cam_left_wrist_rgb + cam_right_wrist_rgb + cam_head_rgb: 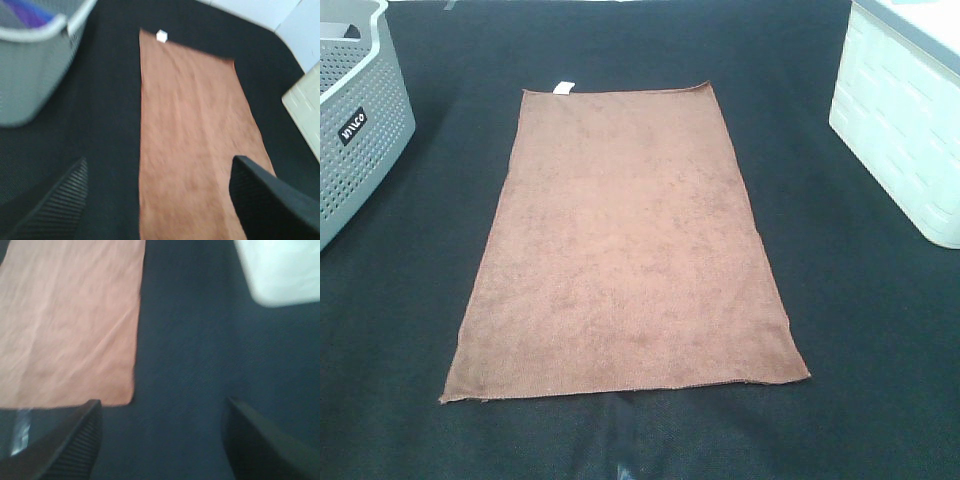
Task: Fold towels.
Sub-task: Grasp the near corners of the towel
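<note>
Lying flat, unfolded on black surface [840, 300]: rust-brown towel [625, 250].
L hand [160, 162] & R hand [162, 401] both spread wide, gripping nothing.

Shows only part of the grey basket [360, 150] and the white bin [900, 140], cropped at opposite side edges of the high view, with the white tag [561, 88] on the towel [620, 250] too small to read. Blurs both wrist views, smearing towel weave and table [190, 340] texture. Cuts off the fingers of the left end effector [160, 167] and right end effector [161, 407] at the frame edge, likewise much of the towel.
</note>
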